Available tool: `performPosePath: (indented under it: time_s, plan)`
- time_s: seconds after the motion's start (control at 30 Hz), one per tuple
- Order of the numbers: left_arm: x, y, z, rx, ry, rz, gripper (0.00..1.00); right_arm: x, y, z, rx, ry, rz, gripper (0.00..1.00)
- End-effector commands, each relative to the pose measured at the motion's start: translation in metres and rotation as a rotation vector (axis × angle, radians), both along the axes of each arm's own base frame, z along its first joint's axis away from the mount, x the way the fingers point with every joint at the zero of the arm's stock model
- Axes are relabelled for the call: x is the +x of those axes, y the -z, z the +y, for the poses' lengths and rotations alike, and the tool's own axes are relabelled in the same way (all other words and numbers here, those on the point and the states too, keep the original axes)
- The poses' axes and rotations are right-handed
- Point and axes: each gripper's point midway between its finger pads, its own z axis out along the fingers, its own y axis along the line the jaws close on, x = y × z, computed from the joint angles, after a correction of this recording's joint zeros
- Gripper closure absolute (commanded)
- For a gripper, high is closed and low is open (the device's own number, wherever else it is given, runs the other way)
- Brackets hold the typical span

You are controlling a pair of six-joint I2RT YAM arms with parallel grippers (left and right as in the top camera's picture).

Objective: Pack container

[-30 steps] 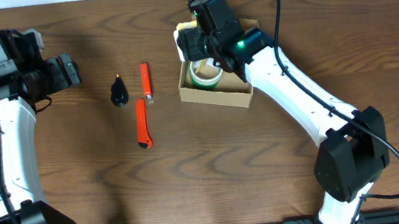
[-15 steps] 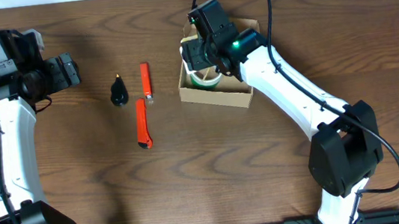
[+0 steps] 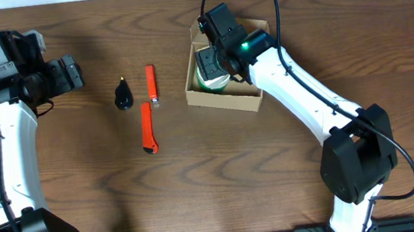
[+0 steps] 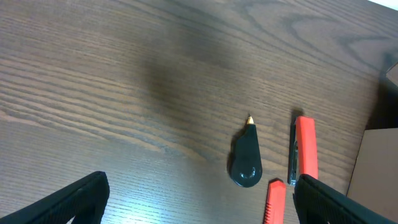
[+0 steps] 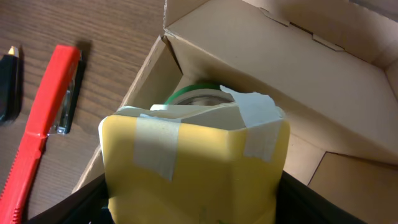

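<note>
The container [image 3: 221, 99] sits open on the table [image 3: 199, 179], its flap lid [image 3: 256, 24] folded back on the far side. The right claw [image 3: 209, 58] hangs over its left end, clenched on a yellow packet [image 5: 196, 162] patched with pale tape. 1 green-edged tape roll [image 5: 198, 92] lies inside, below it. The left claw [image 4: 200, 193] is released, well apart. The thin cardboard looks light and likely to slide or dent. Gripping 1 side wall near a corner seems safest.
</note>
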Motion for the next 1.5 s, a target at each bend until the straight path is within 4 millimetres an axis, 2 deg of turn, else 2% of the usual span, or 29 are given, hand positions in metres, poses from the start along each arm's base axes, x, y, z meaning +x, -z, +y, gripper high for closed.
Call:
performPosePath:
  time_s: [0.0, 0.2, 0.4, 0.5, 0.6, 0.67, 0.83, 0.97, 1.23, 1.47]
  plan:
    - [0.003, -0.009, 0.002, 0.012, 0.003, -0.018, 0.05, 0.007, -0.005, -0.004, -0.014, 0.005, -0.020, 0.28]
    - [0.003, -0.009, 0.002, 0.012, 0.003, -0.018, 0.05, 0.008, 0.000, -0.003, -0.025, -0.011, -0.020, 0.21]
    - [0.003, -0.009, 0.002, 0.012, 0.003, -0.018, 0.05, 0.008, 0.031, -0.002, -0.052, -0.015, 0.038, 0.17]
    - [0.003, -0.009, 0.002, 0.012, 0.003, -0.018, 0.04, 0.009, 0.039, -0.001, -0.059, -0.015, 0.050, 0.15]
    - [0.003, -0.009, 0.002, 0.012, 0.003, -0.018, 0.05, 0.010, 0.039, -0.001, -0.057, -0.015, 0.044, 0.12]
    - [0.003, -0.009, 0.002, 0.012, 0.003, -0.018, 0.05, 0.012, 0.038, 0.000, -0.056, -0.021, 0.037, 0.05]
    - [0.003, -0.009, 0.002, 0.012, 0.003, -0.018, 0.05, 0.013, 0.038, 0.001, -0.061, -0.033, 0.030, 0.02]
    - [0.003, -0.009, 0.002, 0.012, 0.003, -0.018, 0.05, 0.016, 0.033, 0.002, -0.068, -0.056, 0.014, 0.02]
    - [0.003, -0.009, 0.002, 0.012, 0.003, -0.018, 0.05, 0.026, 0.007, 0.007, -0.051, -0.063, -0.032, 0.03]
    - [0.003, -0.009, 0.002, 0.012, 0.003, -0.019, 0.05, 0.023, 0.009, 0.003, -0.071, -0.065, -0.017, 0.07]
